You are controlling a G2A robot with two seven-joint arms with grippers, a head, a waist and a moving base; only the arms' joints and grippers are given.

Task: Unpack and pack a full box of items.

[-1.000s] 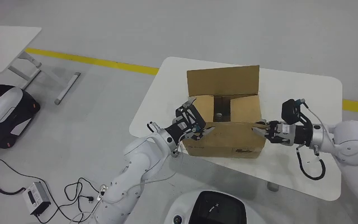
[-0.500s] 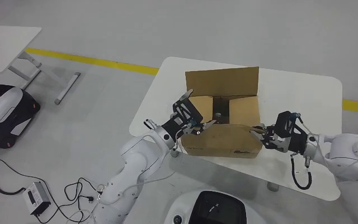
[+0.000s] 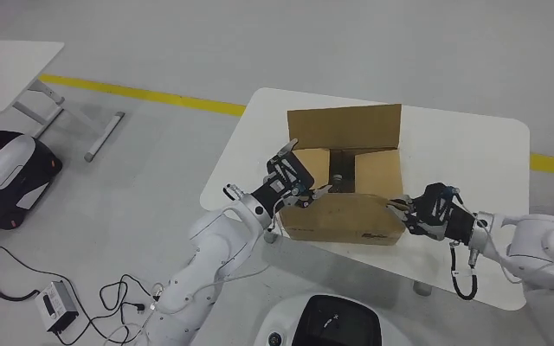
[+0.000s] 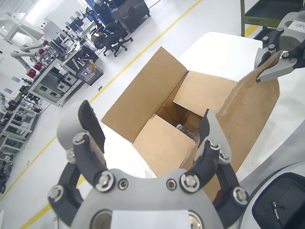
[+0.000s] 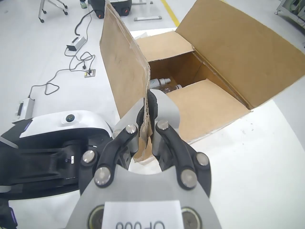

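Observation:
An open cardboard box (image 3: 346, 130) stands on the white table (image 3: 467, 147), its rear flap upright and both side flaps folded in. My right gripper (image 3: 405, 210) is shut on the corner of the front flap (image 5: 124, 55), which is pulled outward from the box's near side. Clear bottles (image 5: 160, 82) lie in the gap between the side flaps. My left gripper (image 3: 299, 177) hovers open at the box's left end, above the near side flap (image 4: 164, 141), touching nothing. From the left wrist, the right gripper (image 4: 271, 69) is seen pinching the front flap (image 4: 250, 110).
The box sits close to the table's near edge (image 3: 346, 251), with bare tabletop to its right and behind it. On the floor lie cables and a power brick (image 3: 59, 304). A black-and-white machine (image 3: 22, 173) and another table's legs (image 3: 78, 121) stand far left.
My right gripper has drawn the front flap's corner down and toward the table's near edge. The left gripper shifted slightly away from the box and now holds still.

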